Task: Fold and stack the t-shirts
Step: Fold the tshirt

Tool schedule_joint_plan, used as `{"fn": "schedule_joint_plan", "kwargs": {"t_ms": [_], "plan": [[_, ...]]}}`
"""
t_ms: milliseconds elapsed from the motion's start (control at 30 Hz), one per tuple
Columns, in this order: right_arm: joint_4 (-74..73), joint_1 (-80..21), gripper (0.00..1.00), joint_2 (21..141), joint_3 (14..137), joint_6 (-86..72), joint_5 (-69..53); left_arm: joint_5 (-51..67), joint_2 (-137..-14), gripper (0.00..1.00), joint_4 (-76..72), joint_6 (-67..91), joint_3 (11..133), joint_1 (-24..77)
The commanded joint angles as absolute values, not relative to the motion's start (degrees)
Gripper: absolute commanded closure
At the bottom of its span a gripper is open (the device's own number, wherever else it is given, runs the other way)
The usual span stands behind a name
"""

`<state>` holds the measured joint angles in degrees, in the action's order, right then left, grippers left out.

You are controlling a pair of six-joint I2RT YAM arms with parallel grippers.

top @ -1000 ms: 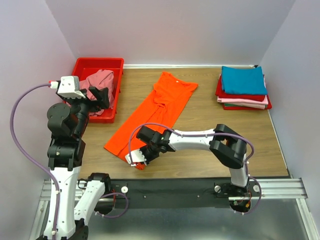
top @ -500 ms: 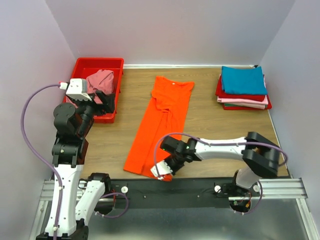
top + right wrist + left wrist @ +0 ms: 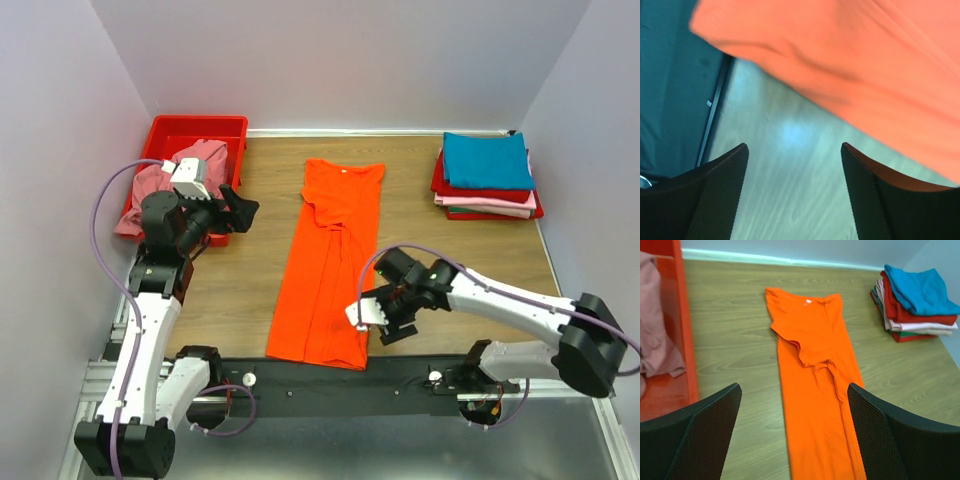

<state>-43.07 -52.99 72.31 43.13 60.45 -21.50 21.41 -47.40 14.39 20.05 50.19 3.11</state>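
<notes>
A bright orange t-shirt (image 3: 330, 260) lies flat in a long strip down the middle of the table, collar at the far end, sleeves folded inward. Just right of its near hem corner my right gripper (image 3: 390, 325) hovers open; the right wrist view shows bare wood between its fingers (image 3: 794, 147) and the orange hem (image 3: 865, 65) beyond them. Beside the bin, my left gripper (image 3: 240, 213) is held high and open, looking down the orange shirt (image 3: 815, 390) with nothing held (image 3: 794, 390). Folded t-shirts (image 3: 487, 175), teal on top, are stacked at the back right.
A red plastic bin (image 3: 195, 125) stands at the back left with a dusty pink shirt (image 3: 190, 165) bunched in it and spilling over its left side. The black mounting rail (image 3: 330, 380) runs along the near table edge. White walls close in three sides.
My right gripper dragged the orange shirt's hem rightward, straightening the shirt, then opened and let it go. My left arm swung from over the bin toward the table.
</notes>
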Motion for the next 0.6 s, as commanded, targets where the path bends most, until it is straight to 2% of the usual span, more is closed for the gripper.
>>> {"fn": "schedule_joint_plan", "kwargs": {"t_ms": [0,267,467,567], "plan": [[-47.2,-48.25,0.18,67.77,44.39,60.91,-23.91,26.72,-50.35,0.06,10.38,21.53,48.08,3.25],[-44.22,-32.27,0.14,57.58,41.66,57.14,-25.66,24.44,-61.16,0.07,5.63,21.71,47.11,8.43],[-39.56,-19.97,0.13,55.64,40.96,51.51,-33.47,21.45,-72.57,0.09,2.47,21.36,52.02,12.56],[-38.24,-17.94,0.13,55.98,41.13,49.23,-33.23,20.92,-77.23,0.1,1.94,21.01,53.7,13.18]]}}
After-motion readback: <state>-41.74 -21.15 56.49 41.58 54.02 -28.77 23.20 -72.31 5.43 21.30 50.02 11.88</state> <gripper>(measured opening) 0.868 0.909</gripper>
